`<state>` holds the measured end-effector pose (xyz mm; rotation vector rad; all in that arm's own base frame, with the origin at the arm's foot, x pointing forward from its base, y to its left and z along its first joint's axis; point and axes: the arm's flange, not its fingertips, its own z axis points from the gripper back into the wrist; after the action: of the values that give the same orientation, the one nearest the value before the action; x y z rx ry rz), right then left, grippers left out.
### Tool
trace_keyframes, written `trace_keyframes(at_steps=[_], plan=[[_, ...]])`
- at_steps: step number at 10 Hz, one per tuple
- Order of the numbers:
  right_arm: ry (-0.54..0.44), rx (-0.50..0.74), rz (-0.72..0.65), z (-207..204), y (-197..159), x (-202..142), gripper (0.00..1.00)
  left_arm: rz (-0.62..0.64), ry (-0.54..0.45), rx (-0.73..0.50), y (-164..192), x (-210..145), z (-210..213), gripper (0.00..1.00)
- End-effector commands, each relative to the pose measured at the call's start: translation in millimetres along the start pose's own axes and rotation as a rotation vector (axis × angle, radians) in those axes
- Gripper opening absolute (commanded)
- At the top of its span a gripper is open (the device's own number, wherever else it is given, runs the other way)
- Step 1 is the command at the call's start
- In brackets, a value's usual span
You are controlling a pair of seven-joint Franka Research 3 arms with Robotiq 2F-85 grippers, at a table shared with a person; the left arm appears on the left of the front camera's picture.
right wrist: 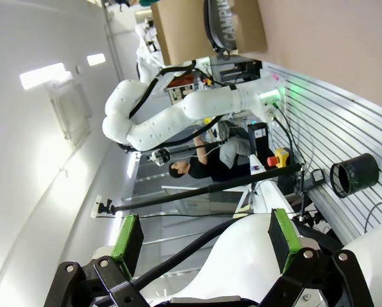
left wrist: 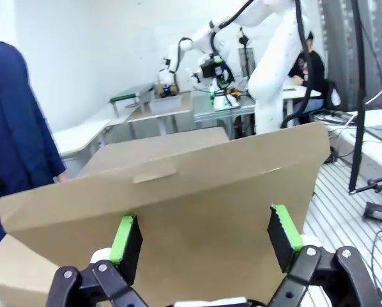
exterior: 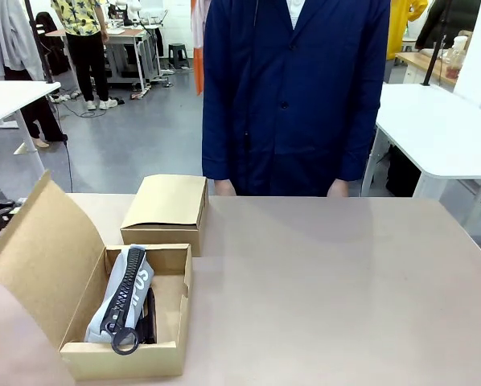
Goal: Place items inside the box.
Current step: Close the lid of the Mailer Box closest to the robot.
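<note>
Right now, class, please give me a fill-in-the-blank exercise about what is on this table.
1. The grey pencil pouch lies inside the bigger ____.
2. That box's flap lid stands ____.
3. The smaller box behind it is ____.
4. The left gripper has its green-padded fingers spread apart in front of the ____.

Missing words: box; open; closed; flap lid

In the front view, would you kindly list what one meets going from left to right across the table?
Raised flap lid → grey pencil pouch inside the open box → smaller closed cardboard box → bare tabletop.
</note>
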<state>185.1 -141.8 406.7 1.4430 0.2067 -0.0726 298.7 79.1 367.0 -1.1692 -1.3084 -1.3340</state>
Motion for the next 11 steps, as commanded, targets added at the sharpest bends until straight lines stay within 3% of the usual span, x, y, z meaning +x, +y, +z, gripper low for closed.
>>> trace_keyframes(at_steps=[1,4,9,11], plan=[[-0.012,0.021,-0.007,1,6,0,1.0,-0.033,0.013,-0.038,-39,-19,-85,1.0],[-0.012,0.021,-0.007,1,6,0,1.0,0.005,0.145,-0.17,-72,-52,-138,1.0],[-0.012,0.021,-0.007,1,6,0,1.0,-0.044,0.251,-0.263,-97,-61,-155,1.0],[-0.012,0.021,-0.007,1,6,0,1.0,-0.133,0.336,-0.259,-103,-64,-160,1.0]])
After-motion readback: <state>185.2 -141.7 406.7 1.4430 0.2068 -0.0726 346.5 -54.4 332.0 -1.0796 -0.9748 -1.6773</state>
